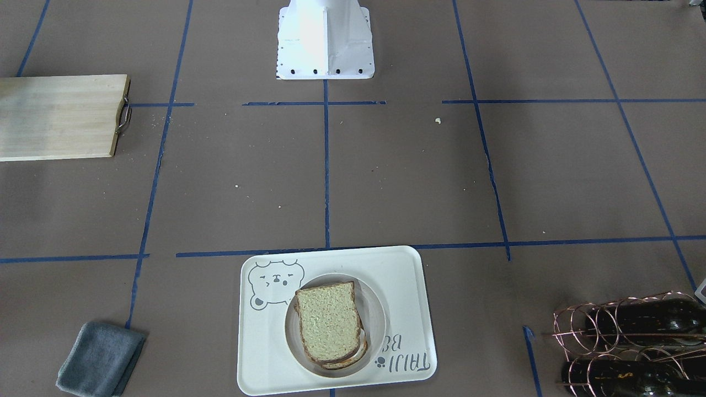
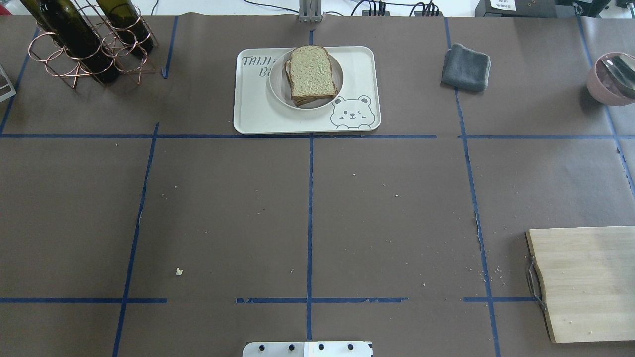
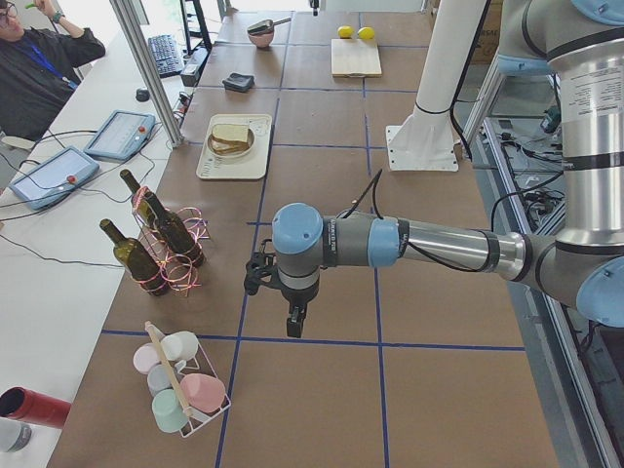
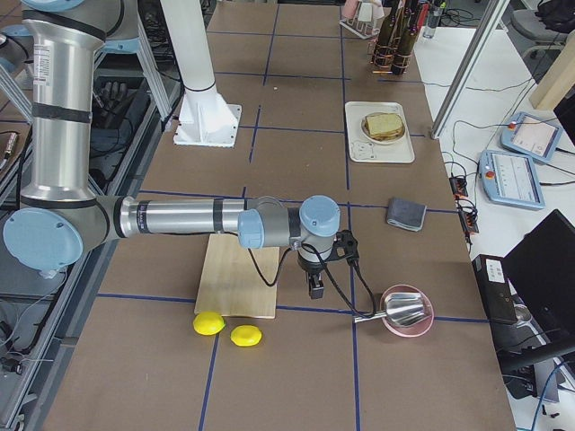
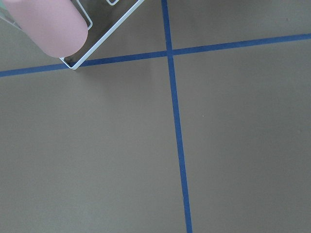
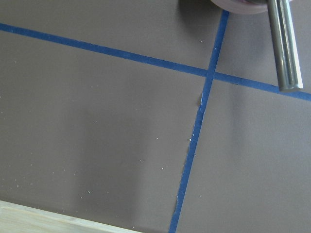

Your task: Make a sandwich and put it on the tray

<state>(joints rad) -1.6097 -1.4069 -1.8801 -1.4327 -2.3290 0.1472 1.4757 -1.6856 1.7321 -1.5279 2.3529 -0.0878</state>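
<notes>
– Starting close to you: how do your grippers stand?

– My left gripper (image 3: 292, 329) hangs fingers-down over the table (image 3: 439, 390), out at my nine o'clock, near a wire rack of pastel cups (image 3: 180, 390). My right gripper (image 4: 314, 289) hangs the same way at my three o'clock, between the wooden cutting board (image 4: 229, 283) and a pink bowl (image 4: 406, 312). Only the side cameras catch either one, so I cannot tell whether the fingers are spread or pressed together.

– And farther out?

– At my twelve o'clock, across the table, lies the tray (image 2: 258, 114). A round white plate (image 2: 278, 88) sits on it, and the sandwich (image 2: 311, 74) rests on the plate. The top slice is slightly askew, so the lower slice's crust peeks out along one edge.

– Anything around it?

– A folded grey cloth (image 2: 466, 67) lies at the tray's three o'clock, well apart. At its nine o'clock stands a copper wire rack (image 2: 52, 54) of wine bottles (image 2: 74, 35).
</notes>
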